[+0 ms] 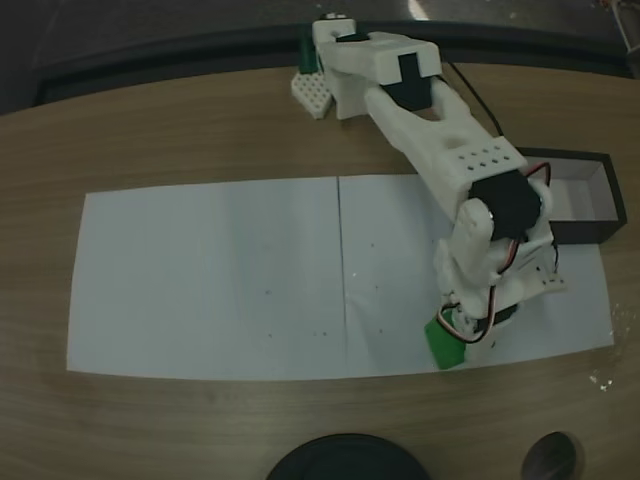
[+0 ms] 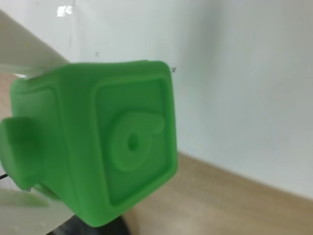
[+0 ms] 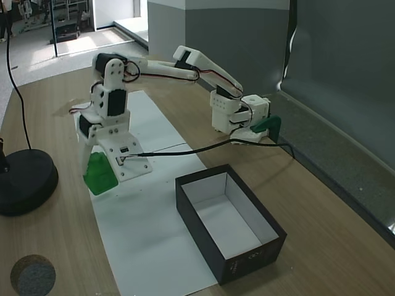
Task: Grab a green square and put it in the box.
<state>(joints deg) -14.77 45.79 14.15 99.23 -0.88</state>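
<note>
Small bright green plastic cube [image 2: 98,142], round raised mark facing the wrist camera, pinched in the white pincer [image 1: 452,335] at the near edge of the white paper sheet [image 1: 220,270], at or just above the sheet — contact impossible to judge. In a fixed view, same cube [image 3: 99,174] hanging low under the pincer [image 3: 97,169], well apart from the rectangular black-walled box with white inside [image 3: 265,237]. Grasp apparently done; lift under way, carry across to the box and release still left. Box interior holding nothing yet. Wooden bench [image 1: 150,130] beneath everything.
</note>
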